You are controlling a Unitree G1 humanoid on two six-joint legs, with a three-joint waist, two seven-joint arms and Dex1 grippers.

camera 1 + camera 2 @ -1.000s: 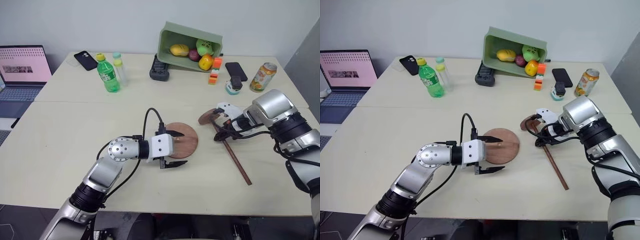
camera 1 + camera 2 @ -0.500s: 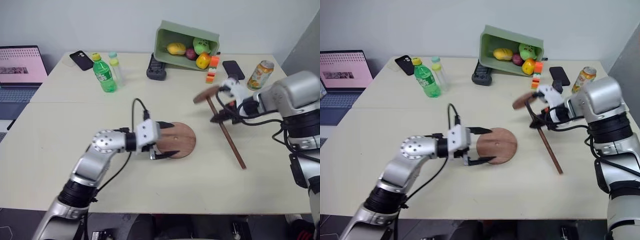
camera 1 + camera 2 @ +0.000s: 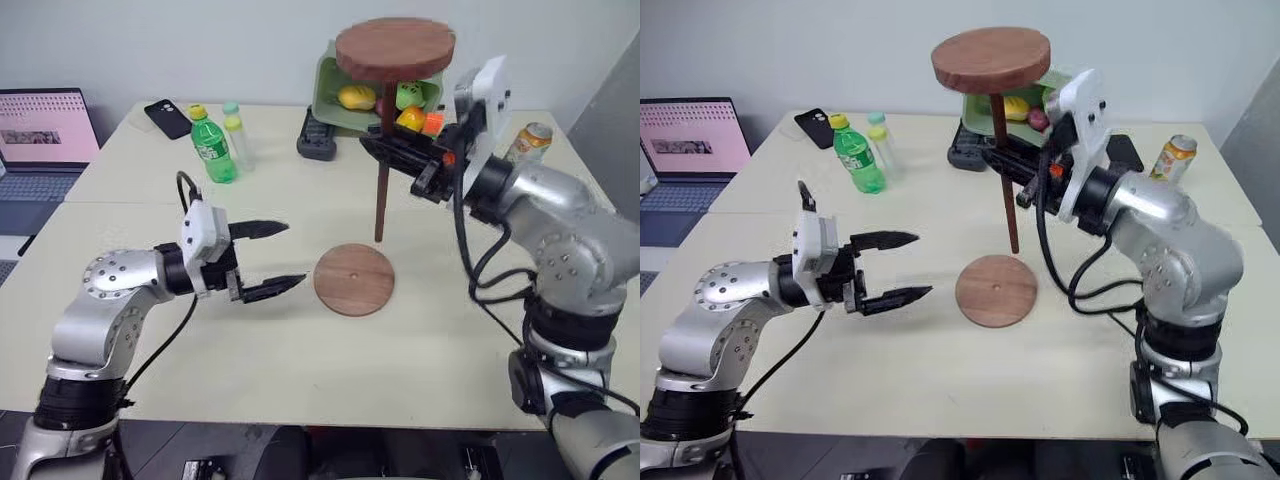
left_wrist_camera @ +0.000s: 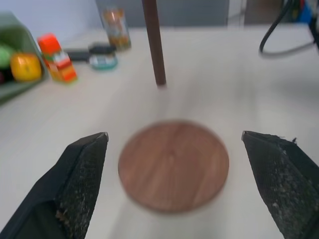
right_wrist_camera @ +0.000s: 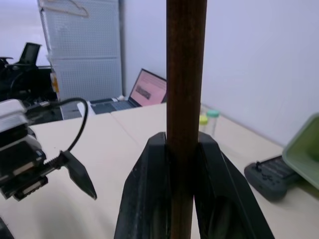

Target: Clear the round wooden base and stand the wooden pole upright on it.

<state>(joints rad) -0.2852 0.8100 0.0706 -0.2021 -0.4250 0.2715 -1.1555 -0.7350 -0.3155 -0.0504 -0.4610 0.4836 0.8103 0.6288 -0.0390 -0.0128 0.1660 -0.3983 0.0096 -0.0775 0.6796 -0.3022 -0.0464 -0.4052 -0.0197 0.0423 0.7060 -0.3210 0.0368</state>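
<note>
The round wooden base (image 3: pixel 354 279) lies flat mid-table with nothing on it, its small centre hole showing. My right gripper (image 3: pixel 385 150) is shut on the wooden pole (image 3: pixel 382 200), which hangs upright with its disc (image 3: pixel 395 48) on top. The rod's lower tip hangs well above the table, behind the base's far edge. In the right wrist view the black fingers (image 5: pixel 149 199) clamp the rod (image 5: pixel 185 74). My left gripper (image 3: pixel 292 255) stands open to the left of the base, apart from it, with nothing between its fingers (image 4: pixel 82 184). The base (image 4: pixel 173 166) lies ahead of them.
A tipped green bin (image 3: pixel 338 75) of fruit stands at the back, with a black controller (image 3: pixel 317 140) and orange blocks (image 3: pixel 432 125) beside it. Two bottles (image 3: pixel 211 147) and a phone (image 3: pixel 168 118) are back left, a can (image 3: pixel 527 143) back right, a laptop (image 3: pixel 45 130) far left.
My right gripper lifted the pole off the table and swung it upright, disc on top, toward the base. My left gripper drew back to the left, off the base.
</note>
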